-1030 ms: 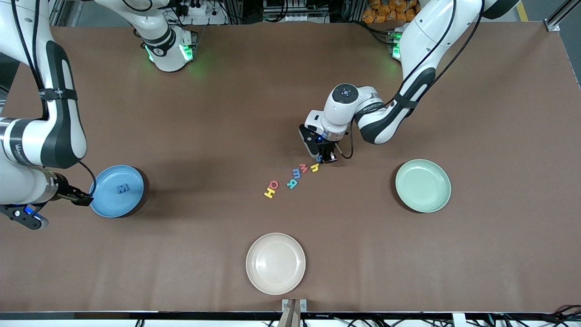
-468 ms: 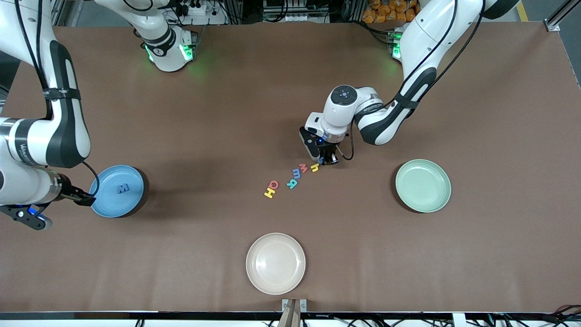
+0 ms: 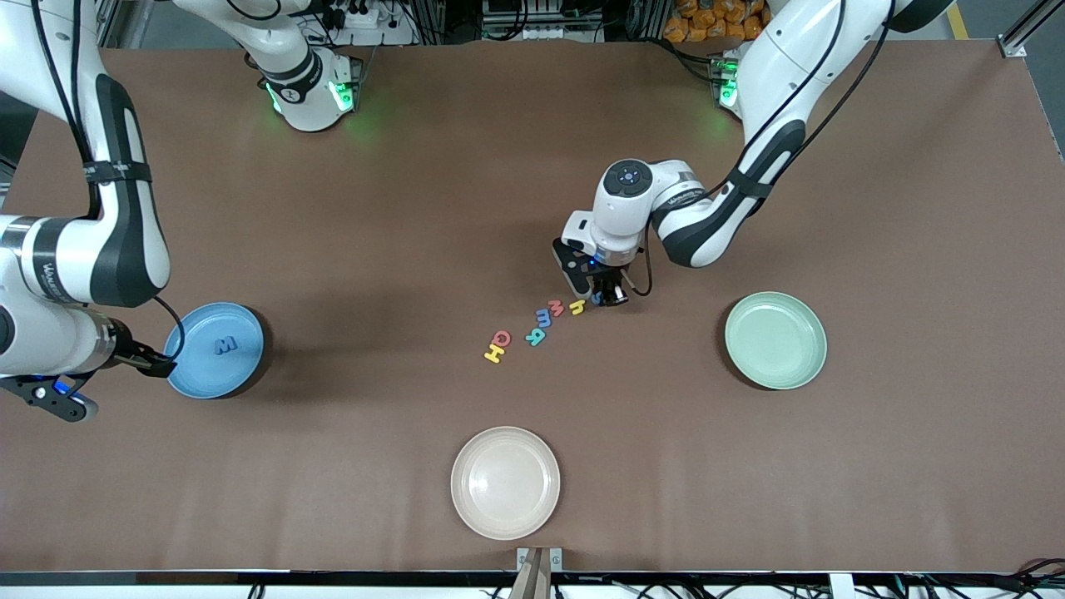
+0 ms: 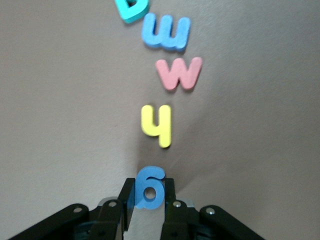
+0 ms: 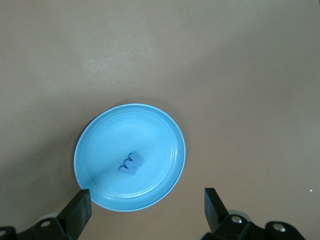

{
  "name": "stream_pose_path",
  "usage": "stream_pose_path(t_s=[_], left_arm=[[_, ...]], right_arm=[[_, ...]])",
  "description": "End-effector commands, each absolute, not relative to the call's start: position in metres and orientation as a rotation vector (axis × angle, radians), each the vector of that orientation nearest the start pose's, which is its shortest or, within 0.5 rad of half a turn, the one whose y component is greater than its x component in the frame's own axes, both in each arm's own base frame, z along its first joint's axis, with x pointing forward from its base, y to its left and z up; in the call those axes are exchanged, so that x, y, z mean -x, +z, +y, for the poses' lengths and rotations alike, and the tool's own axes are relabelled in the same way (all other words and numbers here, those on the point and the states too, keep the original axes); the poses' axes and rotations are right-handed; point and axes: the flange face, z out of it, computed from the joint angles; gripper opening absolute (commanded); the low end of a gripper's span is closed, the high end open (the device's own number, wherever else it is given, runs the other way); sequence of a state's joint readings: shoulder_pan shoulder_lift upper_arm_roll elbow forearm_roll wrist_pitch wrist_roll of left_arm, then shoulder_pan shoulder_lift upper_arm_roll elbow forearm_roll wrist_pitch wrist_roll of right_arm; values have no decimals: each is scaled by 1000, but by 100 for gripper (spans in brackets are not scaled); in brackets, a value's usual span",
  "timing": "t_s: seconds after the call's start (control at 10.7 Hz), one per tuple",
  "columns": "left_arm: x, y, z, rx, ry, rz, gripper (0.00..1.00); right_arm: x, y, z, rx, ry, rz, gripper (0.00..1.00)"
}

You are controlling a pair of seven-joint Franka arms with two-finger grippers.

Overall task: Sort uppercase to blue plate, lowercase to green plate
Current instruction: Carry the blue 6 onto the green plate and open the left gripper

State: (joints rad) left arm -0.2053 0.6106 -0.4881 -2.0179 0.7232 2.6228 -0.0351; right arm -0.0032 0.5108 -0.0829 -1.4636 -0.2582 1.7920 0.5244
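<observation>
My left gripper (image 3: 606, 293) (image 4: 149, 194) is shut on the blue lowercase g (image 4: 150, 185), held flat just over the table at the end of the letter row. Beside it lie the yellow h (image 3: 577, 307) (image 4: 157, 125), red w (image 3: 556, 309) (image 4: 179, 72), light blue m (image 3: 543, 318) (image 4: 166, 32), teal R (image 3: 536, 336), red Q (image 3: 501, 338) and yellow H (image 3: 493, 354). The blue plate (image 3: 193, 378) (image 5: 100, 145) holds a dark blue M (image 3: 225, 344) (image 5: 130, 163). My right gripper (image 3: 148, 363) (image 5: 145, 197) hangs open by its rim. The green plate (image 3: 775, 366) holds nothing.
A cream plate (image 3: 505, 516) sits nearest the front camera, mid-table. Bare brown tabletop surrounds the letter row and lies between the plates. Both arm bases stand along the table's back edge.
My left gripper, with the g in its fingers, has shifted a little toward the left arm's end, off the row's end. The right arm has drifted slightly.
</observation>
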Motion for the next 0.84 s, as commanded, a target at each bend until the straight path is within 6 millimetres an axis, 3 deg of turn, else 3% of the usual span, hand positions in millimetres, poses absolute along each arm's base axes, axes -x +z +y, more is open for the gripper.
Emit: stream_pose_path(t_s=[0.0, 0.37, 0.56, 0.75], left_arm=[[-473, 203, -369, 2509, -246, 1755, 28], [-500, 216, -287, 2467, -205, 1821, 26], [-513, 225, -244, 2426, -188, 1860, 26], [-528, 241, -201, 2380, -142, 1908, 26]], right_arm=[[-674, 386, -70, 3356, 181, 916, 100], [-677, 395, -80, 3331, 148, 945, 100], [-675, 403, -109, 3304, 140, 996, 100], [-675, 402, -107, 3304, 147, 995, 100]])
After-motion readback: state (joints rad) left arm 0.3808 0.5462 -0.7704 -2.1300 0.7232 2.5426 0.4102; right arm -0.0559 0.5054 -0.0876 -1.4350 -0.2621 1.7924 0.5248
